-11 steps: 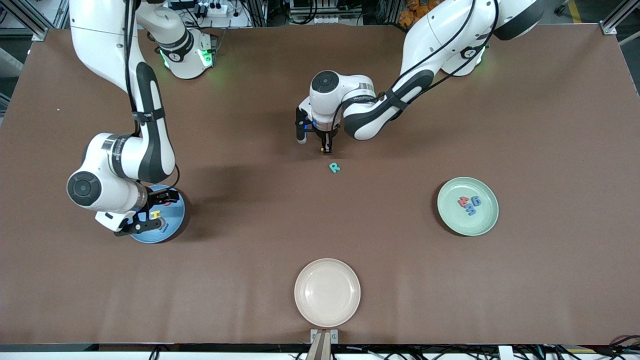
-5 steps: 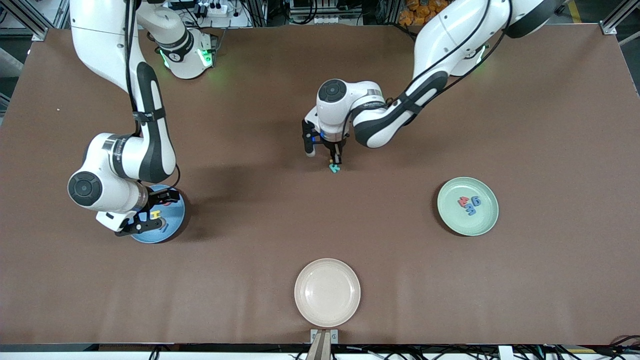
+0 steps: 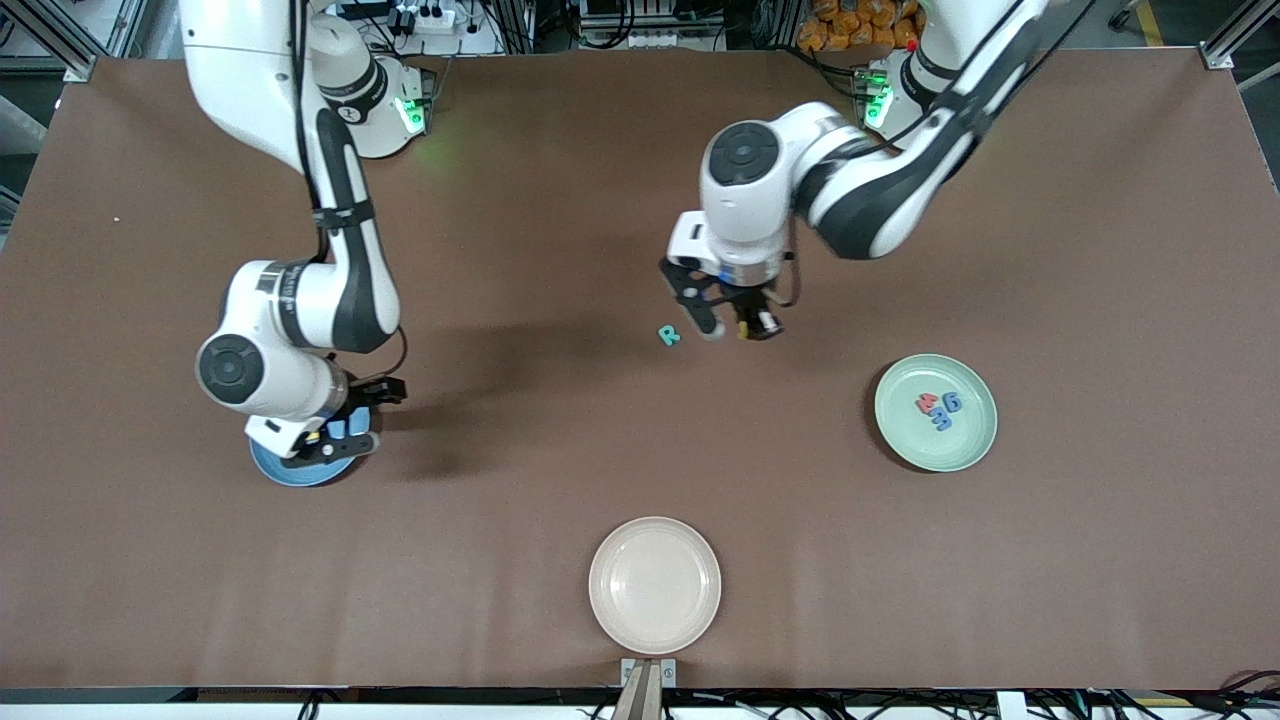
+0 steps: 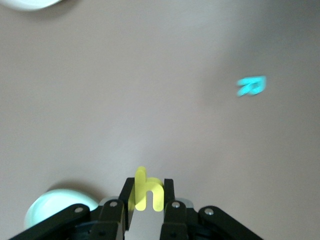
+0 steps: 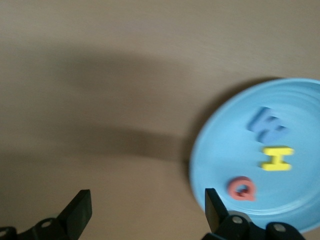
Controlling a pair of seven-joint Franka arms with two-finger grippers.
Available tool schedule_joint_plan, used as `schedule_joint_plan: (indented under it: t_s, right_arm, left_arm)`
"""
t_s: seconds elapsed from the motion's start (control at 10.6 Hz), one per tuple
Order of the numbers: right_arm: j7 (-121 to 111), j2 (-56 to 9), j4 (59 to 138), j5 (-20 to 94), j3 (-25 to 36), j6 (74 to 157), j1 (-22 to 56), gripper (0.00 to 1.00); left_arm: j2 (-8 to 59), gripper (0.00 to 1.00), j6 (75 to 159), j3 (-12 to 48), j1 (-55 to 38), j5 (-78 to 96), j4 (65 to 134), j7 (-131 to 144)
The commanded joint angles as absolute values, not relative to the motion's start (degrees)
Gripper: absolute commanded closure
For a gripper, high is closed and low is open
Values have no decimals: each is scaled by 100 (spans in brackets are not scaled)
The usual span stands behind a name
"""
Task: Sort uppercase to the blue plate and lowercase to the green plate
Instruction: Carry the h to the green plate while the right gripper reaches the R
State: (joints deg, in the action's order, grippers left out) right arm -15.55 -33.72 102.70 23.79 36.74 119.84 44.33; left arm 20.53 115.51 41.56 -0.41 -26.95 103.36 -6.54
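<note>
Main risk: the left end effector [image 3: 742, 327] pinched the yellow h [image 4: 146, 193] by a thin edge only, so the letter could twist or slip out on the way to the green plate [image 3: 935, 412], most likely on a fast swing or a high release that lets the foam bounce off the rim. Second risk: the R [image 3: 668, 335] lay on the worktop [image 3: 1100, 250] just beside that end effector, toward the right arm's end, and a low pass could knock it away.

The left end effector hung over bare worktop between the R and the green plate, fingers [image 4: 169, 200] clenched on the h, which stood upright between them. The green plate lay near it, toward the left arm's end, and already carried the w [image 3: 927, 403], g [image 3: 951, 402] and m [image 3: 940, 420].

The right end effector [image 5: 145, 210] hung released and empty over the edge of the blue plate [image 5: 220, 150]. That plate carried the M [image 5: 266, 124], H [image 5: 276, 158] and Q [image 5: 241, 188]. The R looked like the last uppercase piece left out, well apart from the right end effector.
</note>
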Motion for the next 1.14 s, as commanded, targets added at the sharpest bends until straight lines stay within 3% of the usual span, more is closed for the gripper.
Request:
schedule_joint_plan:
  t_s: [0.0, 0.38, 0.76, 1.04]
  right_arm:
    - [-1511, -3419, 9828, 2715, 3281, 11953, 4526, 0]
    - [-1494, -3760, 8835, 2654, 2234, 12111, 4648, 0]
    - [-1451, -4348, 8675, 2681, 2206, 12847, 5473, 0]
    - [-611, -5069, 8010, 2654, 2215, 12955, 6124, 0]
  left_arm:
    - [1373, 100, 11400, 4001, 718, -2217, 10441, -1237]
    - [1151, 100, 11364, 2622, 800, -2048, 10817, -1555]
    - [1729, 100, 12031, 1821, 791, -1899, 11162, -1434]
    - [2056, 100, 12173, 1775, 765, -1810, 11136, -652]
